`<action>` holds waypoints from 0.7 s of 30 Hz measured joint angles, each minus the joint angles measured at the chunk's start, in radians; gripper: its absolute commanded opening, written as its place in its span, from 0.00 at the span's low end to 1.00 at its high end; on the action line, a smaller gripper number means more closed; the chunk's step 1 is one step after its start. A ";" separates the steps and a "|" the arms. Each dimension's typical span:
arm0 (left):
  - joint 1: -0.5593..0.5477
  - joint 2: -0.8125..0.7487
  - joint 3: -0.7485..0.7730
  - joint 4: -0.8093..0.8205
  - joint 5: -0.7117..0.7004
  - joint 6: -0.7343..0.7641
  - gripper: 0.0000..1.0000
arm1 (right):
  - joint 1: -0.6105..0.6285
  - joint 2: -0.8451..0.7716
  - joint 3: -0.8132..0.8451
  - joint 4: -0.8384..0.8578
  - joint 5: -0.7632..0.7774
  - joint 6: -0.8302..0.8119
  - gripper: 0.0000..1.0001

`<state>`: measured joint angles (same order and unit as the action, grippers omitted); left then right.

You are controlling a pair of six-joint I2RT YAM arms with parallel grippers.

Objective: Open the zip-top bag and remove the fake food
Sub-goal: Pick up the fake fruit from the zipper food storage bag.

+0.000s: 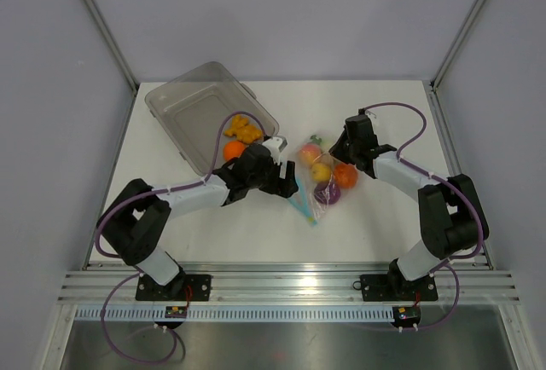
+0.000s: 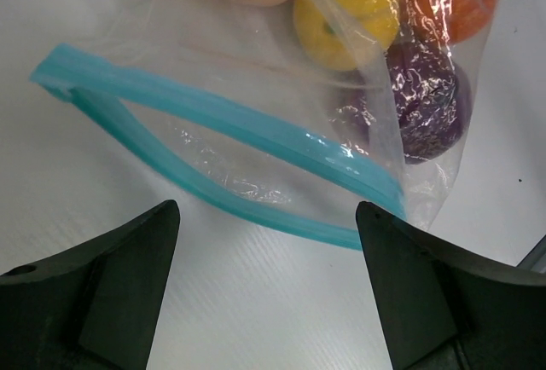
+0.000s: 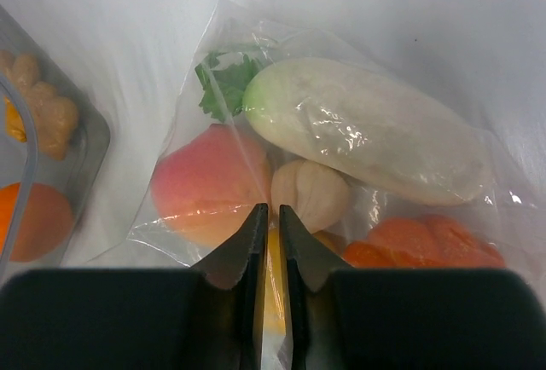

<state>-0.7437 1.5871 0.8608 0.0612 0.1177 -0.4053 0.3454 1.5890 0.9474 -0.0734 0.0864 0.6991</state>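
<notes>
Zip-top bag (image 1: pixel 324 178), thin, clear and crinkly with a light-blue zip strip (image 2: pixel 230 118), lies flat at mid-table between the two arms, strip end toward the near side. The fake food is all inside: a white radish with green top (image 3: pixel 367 144), a peach (image 3: pixel 209 187), a pale bulb (image 3: pixel 311 191), a yellow fruit (image 2: pixel 345 12), a purple piece (image 2: pixel 426 97) and an orange ribbed one (image 3: pixel 426 251). The strip's two tracks bow apart mid-length into a lens-shaped mouth, joined at both ends. The left gripper (image 2: pixel 266 212) hangs just short of that mouth with its jaws spread wide and nothing between them. The right gripper (image 3: pixel 271 210) sits at the far, closed end, jaws drawn to a narrow slit. It seems to have a fold of film caught between them, though the wrist view does not show the nip cleanly. The step looks like widening the mouth. The right side should pinch film only, clear of the peach and bulb, and anchor the bag. The left should come down on one lip of the strip, not both, and peel away from the anchor. Thin film will likely slip or bunch if pulled fast. The surface is a plain white tabletop (image 1: pixel 256 234), smooth and matte. A rigid clear rectangular tub (image 1: pixel 200 101) sits at the far left with two orange toy pieces (image 1: pixel 239 135) in it. Grey walls stand on three sides, and an aluminium rail (image 1: pixel 290 285) runs along the near edge.
</notes>
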 measured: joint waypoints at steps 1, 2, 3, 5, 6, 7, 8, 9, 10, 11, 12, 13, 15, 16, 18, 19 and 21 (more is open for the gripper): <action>-0.006 0.002 0.005 0.000 -0.002 0.006 0.87 | 0.000 0.000 0.000 0.000 0.000 -0.001 0.15; -0.011 0.004 0.011 -0.001 -0.005 0.011 0.87 | 0.000 0.000 0.000 0.000 0.000 -0.002 0.15; -0.015 0.006 0.017 -0.003 -0.009 0.015 0.87 | 0.000 0.000 0.000 0.000 0.000 -0.002 0.12; -0.023 0.006 0.024 -0.006 -0.019 0.022 0.87 | 0.000 0.000 0.000 0.000 0.000 -0.002 0.12; -0.026 0.006 0.026 -0.007 -0.023 0.025 0.87 | 0.000 0.000 0.000 0.001 -0.001 -0.002 0.09; -0.029 0.007 0.027 -0.008 -0.028 0.030 0.87 | 0.000 0.000 -0.001 0.001 -0.001 -0.002 0.09; -0.032 0.008 0.029 -0.008 -0.032 0.033 0.87 | 0.000 0.000 -0.002 0.001 -0.001 -0.002 0.09; -0.035 0.014 0.032 -0.008 -0.038 0.039 0.87 | 0.000 0.000 -0.002 0.001 -0.002 -0.002 0.07; -0.037 0.021 0.037 -0.009 -0.041 0.042 0.87 | 0.000 0.000 -0.003 0.002 -0.002 -0.002 0.06; -0.041 0.031 0.043 -0.008 -0.045 0.045 0.88 | 0.000 0.000 -0.004 0.002 -0.002 -0.002 0.06; -0.045 0.043 0.051 -0.008 -0.051 0.048 0.88 | 0.000 0.000 -0.005 0.002 -0.002 -0.002 0.03; -0.049 0.057 0.060 -0.009 -0.055 0.052 0.89 | 0.000 0.000 -0.006 0.002 -0.002 -0.002 0.02; -0.056 0.089 0.083 -0.018 -0.068 0.059 0.89 | 0.000 0.000 -0.008 0.002 -0.003 -0.002 0.00; -0.059 0.102 0.092 -0.021 -0.072 0.062 0.89 | 0.000 0.000 -0.009 0.003 -0.003 -0.002 0.00; -0.061 0.118 0.097 -0.023 -0.086 0.063 0.90 | 0.000 0.000 -0.012 0.003 -0.003 -0.002 0.00; -0.062 0.122 0.097 -0.023 -0.092 0.063 0.90 | 0.000 -0.001 -0.013 0.003 -0.005 -0.002 0.00; -0.063 0.130 0.096 -0.022 -0.104 0.062 0.91 | 0.000 -0.004 -0.017 0.003 -0.010 -0.002 0.00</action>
<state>-0.8062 1.7168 0.9569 0.0395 0.0139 -0.3431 0.3454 1.5848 0.9306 -0.0700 0.0761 0.6975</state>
